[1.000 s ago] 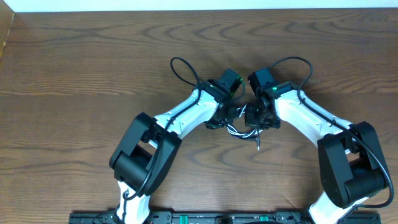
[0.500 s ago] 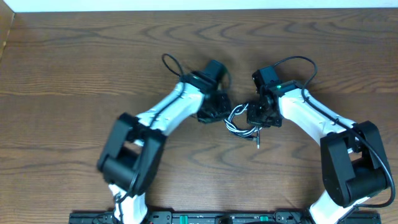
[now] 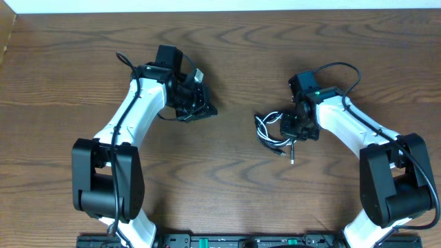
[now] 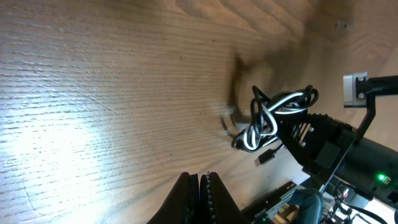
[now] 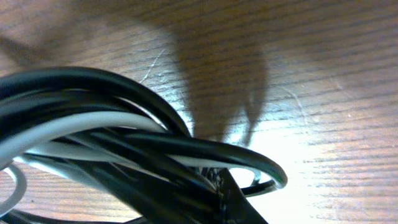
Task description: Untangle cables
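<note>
Brown wood-grain tabletop (image 3: pixel 227 55) fills every view, bare except for the cables (image 3: pixel 271 131) lying right of centre. They are one black cord and one white cord, wound round each other in a tight clump of loops. A small plug (image 3: pixel 291 157) trails out of the clump on the near side.

The right claw (image 3: pixel 298 125) sits against the right edge of the clump. Its own camera is so close that black and white strands (image 5: pixel 124 143) fill the lower left of the picture. From these views I cannot tell whether its fingers are clamped on a strand or parted.

A second ago both claws met over the clump. Since then the left claw (image 3: pixel 200 103) has swung away to just left of centre and now hangs well apart from the cords. Its fingers are pressed together with nothing between them (image 4: pixel 199 186), so it came away empty. Its camera looks back across the wood at the clump (image 4: pixel 273 118), which looks as knotted as before and has hardly moved.

For the task, I judge that this pull separated nothing. The two cords still have to be teased apart, and the left claw will probably need a fresh hold on a free loop or on the plug end.
</note>
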{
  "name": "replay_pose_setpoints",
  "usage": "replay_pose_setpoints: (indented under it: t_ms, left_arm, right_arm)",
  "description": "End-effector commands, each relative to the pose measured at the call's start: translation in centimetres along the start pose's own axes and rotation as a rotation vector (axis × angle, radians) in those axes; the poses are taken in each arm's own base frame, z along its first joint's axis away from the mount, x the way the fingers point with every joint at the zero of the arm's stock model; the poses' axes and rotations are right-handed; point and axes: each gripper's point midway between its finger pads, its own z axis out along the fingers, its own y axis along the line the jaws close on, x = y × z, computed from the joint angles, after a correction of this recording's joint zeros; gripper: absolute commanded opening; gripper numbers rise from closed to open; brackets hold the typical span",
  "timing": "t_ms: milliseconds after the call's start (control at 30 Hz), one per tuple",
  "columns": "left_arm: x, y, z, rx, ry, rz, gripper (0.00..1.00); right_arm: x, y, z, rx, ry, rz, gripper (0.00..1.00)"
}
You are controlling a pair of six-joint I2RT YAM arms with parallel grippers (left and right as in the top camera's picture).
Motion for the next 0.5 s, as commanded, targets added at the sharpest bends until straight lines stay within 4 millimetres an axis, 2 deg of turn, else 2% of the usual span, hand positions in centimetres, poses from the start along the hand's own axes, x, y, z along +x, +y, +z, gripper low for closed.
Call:
replay_pose_setpoints:
  t_ms: [0,100,233,367,467]
  left_arm:
    - [1.3,-1.0,0.8,0.007,0.038,0.056,0.08]
    - [1.8,-1.5,1.3,0.007,0.050,0.072,0.11]
    - [2.0,-2.1,1.7,0.009,0.053,0.089,0.13]
    - [2.3,-2.9,2.4,0.011,0.054,0.080,0.13]
    - [2.3,-2.7,2.8,-0.035,0.033,-0.058,0.17]
  right_arm:
    - [0.2,1.3,0.0,-0.056,0.015,-0.061,0.35]
    - [0.6,2.2,-0.1,-0.112,0.038,-0.115,0.47]
    - [0.9,3.7,-1.2,-0.195,0.044,-0.197,0.51]
    - [0.0,3.9,-4.7,-0.232,-0.042,-0.177,0.49]
    - [-0.9,3.3,-8.1,-0.266,-0.123,-0.120,0.48]
